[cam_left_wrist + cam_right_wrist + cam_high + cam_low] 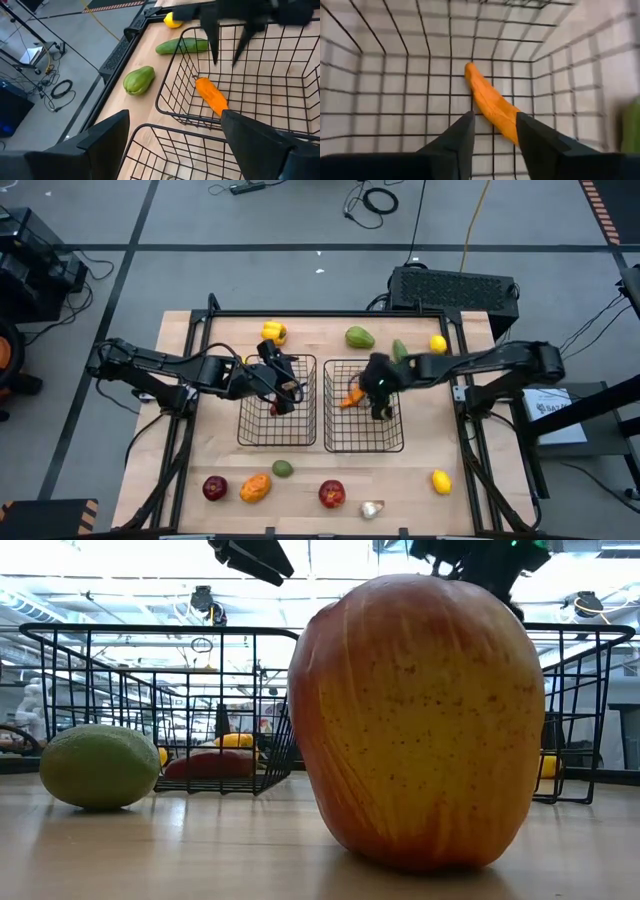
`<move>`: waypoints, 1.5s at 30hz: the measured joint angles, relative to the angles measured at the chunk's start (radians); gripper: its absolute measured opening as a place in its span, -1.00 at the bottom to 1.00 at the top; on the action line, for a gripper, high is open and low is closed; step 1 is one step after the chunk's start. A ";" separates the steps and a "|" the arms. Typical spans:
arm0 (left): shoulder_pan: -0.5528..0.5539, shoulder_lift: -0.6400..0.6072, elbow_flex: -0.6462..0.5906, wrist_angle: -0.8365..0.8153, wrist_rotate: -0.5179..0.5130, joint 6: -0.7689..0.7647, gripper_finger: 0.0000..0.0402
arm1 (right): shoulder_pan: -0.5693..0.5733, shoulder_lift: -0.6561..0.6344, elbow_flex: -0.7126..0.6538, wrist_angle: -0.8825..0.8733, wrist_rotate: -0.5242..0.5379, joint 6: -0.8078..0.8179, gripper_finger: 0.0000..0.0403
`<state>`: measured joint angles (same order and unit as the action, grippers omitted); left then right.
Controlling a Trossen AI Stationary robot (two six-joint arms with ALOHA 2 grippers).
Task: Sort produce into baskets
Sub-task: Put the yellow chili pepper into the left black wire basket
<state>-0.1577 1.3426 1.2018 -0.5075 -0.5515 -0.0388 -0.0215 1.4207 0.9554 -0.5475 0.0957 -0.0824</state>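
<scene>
My right hand point(492, 131) hovers spread inside the right basket point(364, 442), orange pepper point(490, 105) seemingly just released at ten o'clock; my left hand point(172, 135) spread.

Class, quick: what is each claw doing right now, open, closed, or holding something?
Left claw: open, empty, over the left basket.
Right claw: open, holding nothing, above the orange pepper in the right basket.

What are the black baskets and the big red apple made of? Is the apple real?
The baskets look like thin metal wire with a black coating: straight rods crossing in an open grid. The apple has a smooth, slightly glossy red-yellow skin with tiny speckles; it looks real, but it might be painted plastic. The pictures cannot settle that.
</scene>
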 joint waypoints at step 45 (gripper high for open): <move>0.000 0.000 0.000 -0.017 -0.006 0.000 0.60 | 0.020 0.389 0.303 -0.154 0.079 -0.262 -0.55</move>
<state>-0.1577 1.3428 1.2018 -0.5243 -0.5577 -0.0387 -0.0013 1.8096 1.2585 -0.7018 0.1749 -0.3448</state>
